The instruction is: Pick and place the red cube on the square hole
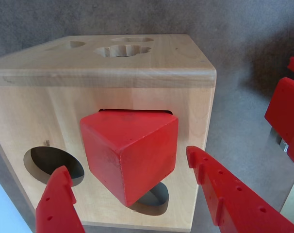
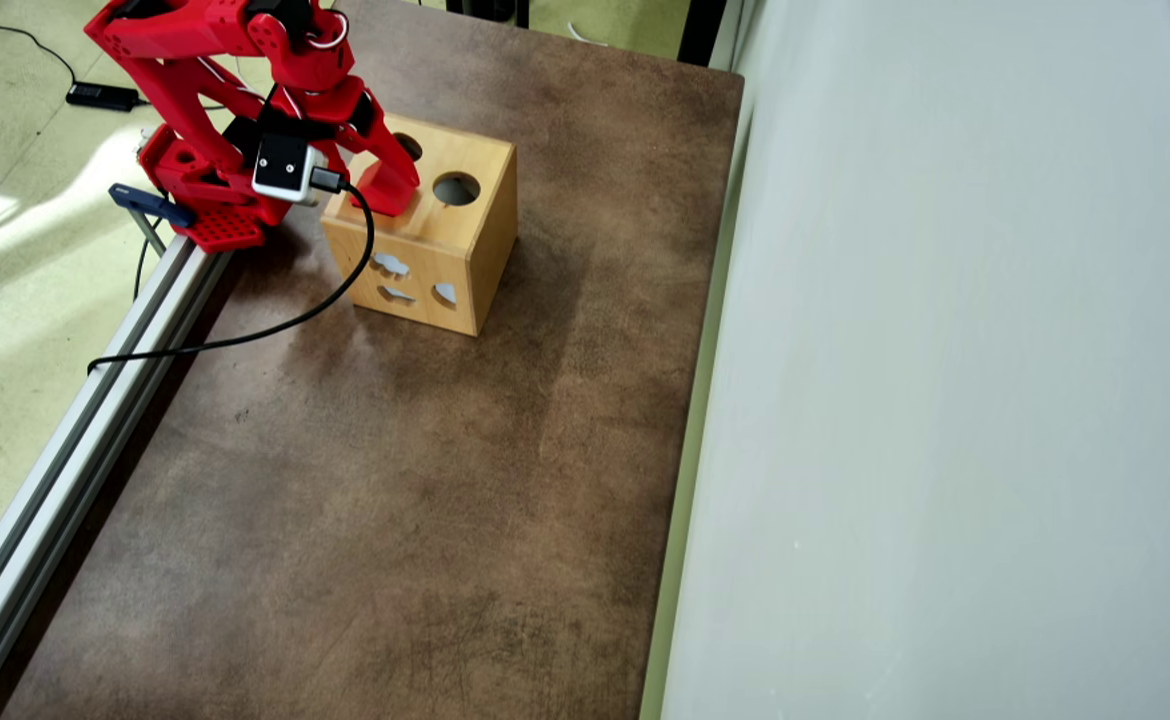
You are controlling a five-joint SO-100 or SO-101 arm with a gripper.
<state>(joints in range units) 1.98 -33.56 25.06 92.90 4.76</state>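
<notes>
Cube first: the red cube [image 1: 130, 155] sits cocked in the square hole [image 1: 135, 111], one corner jutting out toward the claw [image 1: 132, 191], just ahead of and between its two spread red fingers [image 1: 57, 204], which touch nothing. Behind it is the wooden box [image 1: 35, 107], with a round hole [image 1: 52, 162] beyond the left finger in the wrist view and another cut-out just under the cube. From overhead, the claw [image 2: 385, 195] hangs over the box [image 2: 465, 270] on the brown table [image 2: 395, 500].
</notes>
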